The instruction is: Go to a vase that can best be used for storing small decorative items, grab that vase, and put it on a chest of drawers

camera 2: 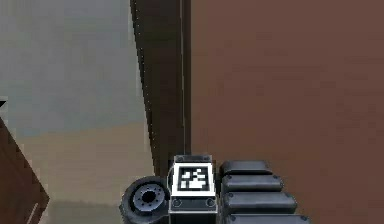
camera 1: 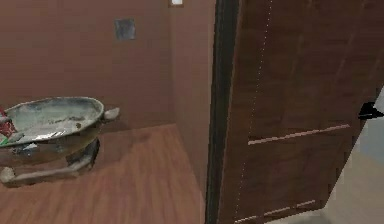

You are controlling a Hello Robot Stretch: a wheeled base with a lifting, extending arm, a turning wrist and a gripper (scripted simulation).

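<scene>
- Down at the forward view's left, a wide, mottled grey bowl-shaped vessel (camera 1: 55,117) sits on a low stand (camera 1: 58,162).
- Gripper (camera 2: 147,198): whether it holds anything cannot be told.

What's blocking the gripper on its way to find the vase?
A plain brown wall and a dark upright door frame stand just beyond the gripper in the arm side view. Ahead, a tall dark brown wooden door stands close on the forward view's right.
</scene>
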